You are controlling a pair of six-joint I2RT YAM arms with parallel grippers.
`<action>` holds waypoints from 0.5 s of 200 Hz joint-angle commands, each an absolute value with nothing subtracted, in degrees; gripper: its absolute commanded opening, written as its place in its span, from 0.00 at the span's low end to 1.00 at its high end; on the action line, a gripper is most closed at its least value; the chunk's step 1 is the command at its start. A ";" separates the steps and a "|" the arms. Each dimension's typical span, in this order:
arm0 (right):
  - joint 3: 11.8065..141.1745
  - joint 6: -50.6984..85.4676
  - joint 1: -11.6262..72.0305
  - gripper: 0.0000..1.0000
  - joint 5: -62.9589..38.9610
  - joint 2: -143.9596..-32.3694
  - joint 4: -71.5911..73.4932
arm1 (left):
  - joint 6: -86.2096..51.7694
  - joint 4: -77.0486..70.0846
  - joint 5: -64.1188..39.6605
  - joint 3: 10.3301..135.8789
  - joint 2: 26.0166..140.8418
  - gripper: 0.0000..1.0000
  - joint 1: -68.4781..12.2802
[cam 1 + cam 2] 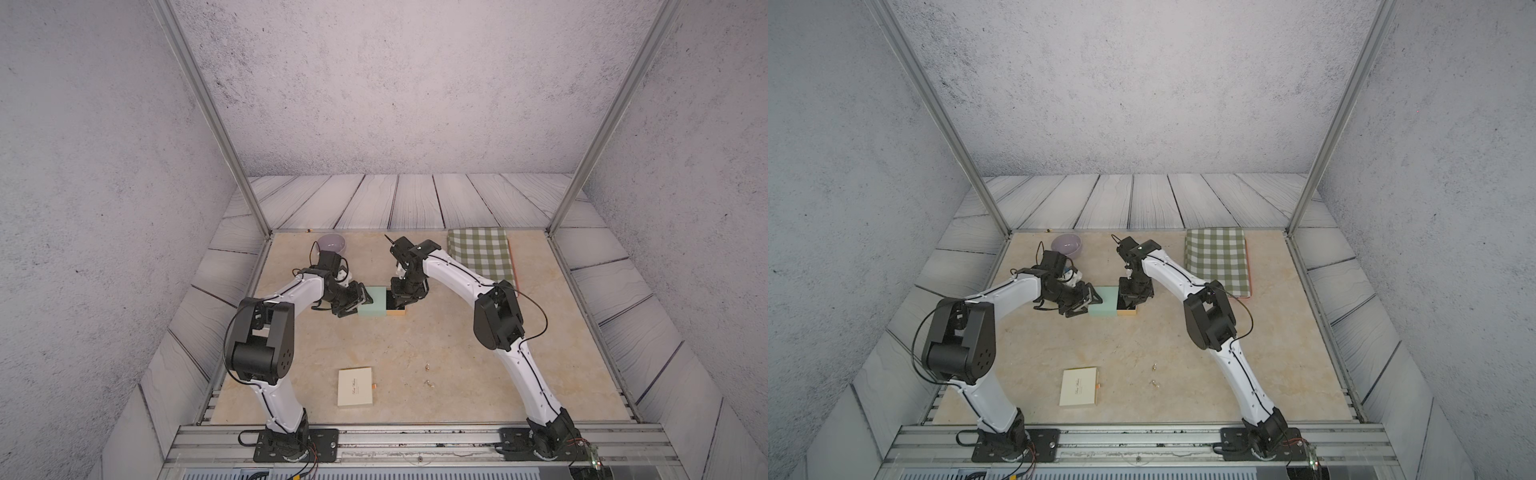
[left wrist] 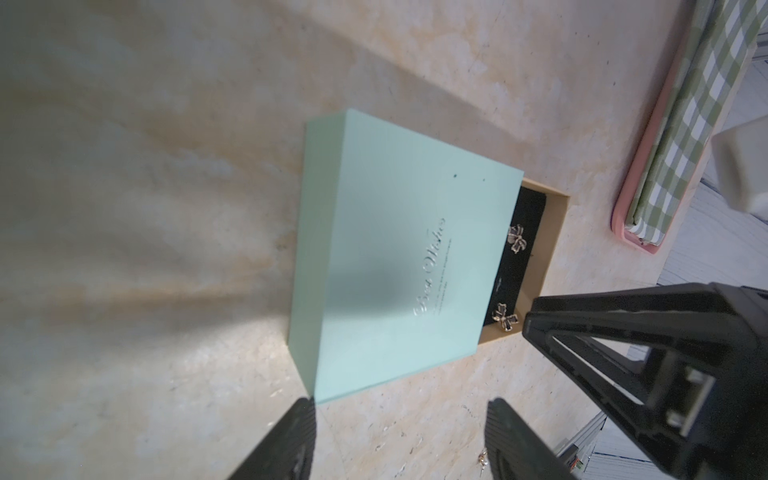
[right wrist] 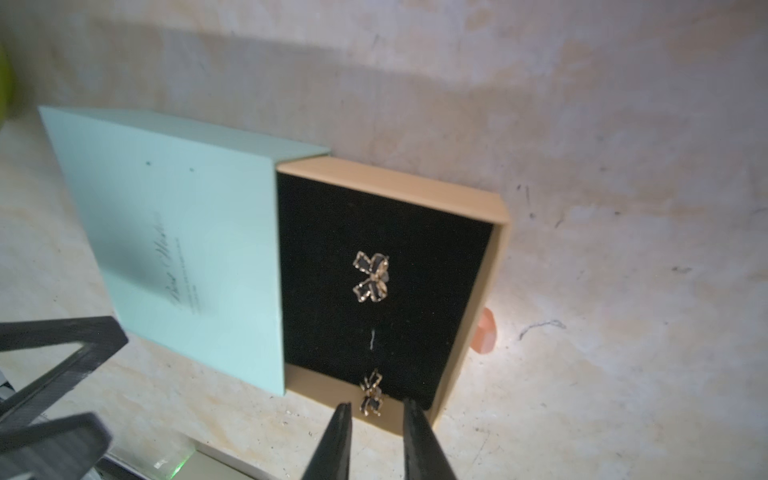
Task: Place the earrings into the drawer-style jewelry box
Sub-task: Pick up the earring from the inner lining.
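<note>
The drawer-style jewelry box (image 1: 373, 302) (image 1: 1104, 301) is a mint sleeve (image 2: 395, 257) with a tan drawer (image 3: 478, 208) pulled partly out, lined in black. Two gold bow earrings lie in the drawer: one mid-lining (image 3: 371, 277) (image 2: 516, 239), one against the drawer's wall (image 3: 371, 395) (image 2: 505, 322). My right gripper (image 3: 378, 409) (image 1: 397, 303) hangs over that second earring, open a narrow gap, its tips either side and not touching it. My left gripper (image 2: 399, 419) (image 1: 1094, 299) is open at the sleeve's far end, one finger (image 2: 291, 440) by its corner. Two more earrings (image 1: 427, 366) (image 1: 429, 384) lie on the table nearer the front.
A cream flat box (image 1: 355, 387) (image 1: 1079, 386) lies near the front. A purple bowl (image 1: 331, 242) stands at the back left, a folded green checked cloth (image 1: 482, 253) (image 2: 685, 116) at the back right. An orange pull tab (image 3: 484, 336) sticks out of the drawer front.
</note>
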State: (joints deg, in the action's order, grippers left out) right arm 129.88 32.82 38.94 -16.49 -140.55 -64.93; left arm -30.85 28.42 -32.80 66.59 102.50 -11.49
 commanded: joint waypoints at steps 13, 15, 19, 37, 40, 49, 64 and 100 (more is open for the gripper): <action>130.69 32.86 38.76 0.25 -17.87 -142.14 -67.31 | -29.97 28.51 -33.06 66.17 102.88 0.68 -11.87; 130.69 32.86 38.76 0.25 -17.90 -142.13 -67.36 | -30.04 28.55 -33.12 66.11 102.91 0.68 -11.87; 130.67 32.80 38.76 0.25 -17.97 -142.28 -67.33 | -29.98 28.60 -33.11 66.09 102.86 0.68 -11.87; 130.57 32.96 38.78 0.25 -18.76 -142.61 -67.41 | -29.97 28.63 -33.05 66.10 102.77 0.68 -11.86; 130.52 32.94 38.76 0.25 -18.90 -142.63 -67.41 | -29.97 28.59 -33.05 66.09 102.75 0.68 -11.85; 130.52 33.00 38.76 0.24 -19.21 -142.73 -67.33 | -29.97 28.65 -32.99 66.03 102.67 0.68 -11.82; 130.54 33.08 38.75 0.23 -19.79 -142.80 -67.08 | -29.88 28.71 -32.89 66.01 102.49 0.68 -11.87; 130.25 33.48 38.76 0.19 -21.43 -143.00 -66.34 | -29.63 28.85 -32.46 65.94 102.09 0.68 -11.82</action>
State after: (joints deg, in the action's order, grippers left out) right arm 129.88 32.99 38.94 -19.77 -141.67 -65.76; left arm -30.83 28.42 -32.77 66.59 102.50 -11.49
